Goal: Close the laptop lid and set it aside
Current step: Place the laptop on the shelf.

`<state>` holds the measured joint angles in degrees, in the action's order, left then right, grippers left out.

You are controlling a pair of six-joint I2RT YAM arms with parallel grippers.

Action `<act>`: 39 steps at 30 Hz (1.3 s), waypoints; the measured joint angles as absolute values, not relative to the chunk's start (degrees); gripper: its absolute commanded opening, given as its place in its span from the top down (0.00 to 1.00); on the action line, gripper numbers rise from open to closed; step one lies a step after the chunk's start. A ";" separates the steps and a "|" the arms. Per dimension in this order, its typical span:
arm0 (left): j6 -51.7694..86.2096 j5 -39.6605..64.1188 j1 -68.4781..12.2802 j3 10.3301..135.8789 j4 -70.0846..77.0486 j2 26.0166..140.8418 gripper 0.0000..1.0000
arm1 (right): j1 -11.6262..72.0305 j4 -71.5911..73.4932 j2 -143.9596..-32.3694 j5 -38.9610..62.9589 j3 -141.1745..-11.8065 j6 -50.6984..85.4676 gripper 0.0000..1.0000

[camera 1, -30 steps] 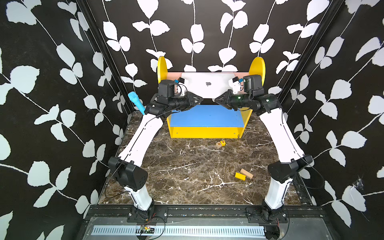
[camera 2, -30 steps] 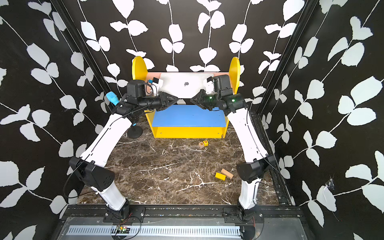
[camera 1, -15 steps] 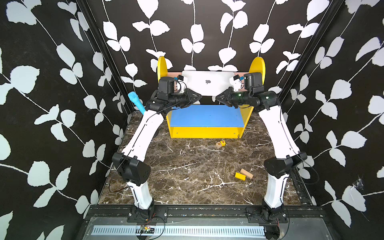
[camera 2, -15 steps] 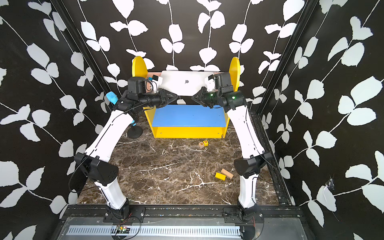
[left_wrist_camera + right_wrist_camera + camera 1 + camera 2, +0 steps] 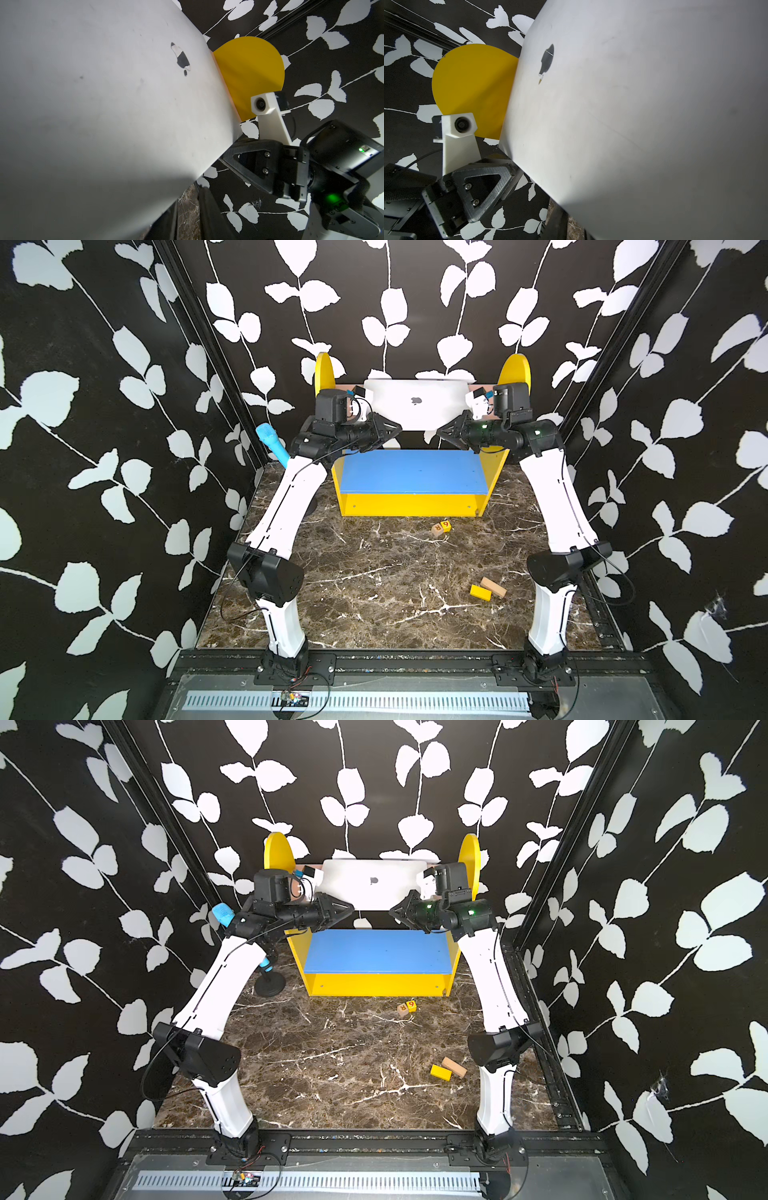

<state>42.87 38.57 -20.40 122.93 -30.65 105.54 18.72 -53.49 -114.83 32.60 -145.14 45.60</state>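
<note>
My left gripper and right gripper each clamped on a near corner of the closed laptop, held above the yellow shelf, brown marble tabletop, black leaf-patterned walls

Black walls printed with white leaf vines fill the left, right and top of the frame. The floor is dark brown marble with white veins. At upper centre stands a yellow shelf unit with a blue board. The light is even.
</note>
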 measured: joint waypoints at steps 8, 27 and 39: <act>42.94 38.61 -19.97 124.55 -31.48 106.39 0.79 | 18.24 -53.47 -115.35 33.21 -145.60 45.91 0.82; 43.70 38.98 -19.25 125.05 -31.53 107.04 0.80 | 16.97 -53.52 -115.57 33.89 -145.80 46.11 0.82; 43.97 39.42 -18.76 125.34 -31.53 107.09 0.79 | 16.12 -53.80 -115.57 35.00 -145.80 46.37 0.82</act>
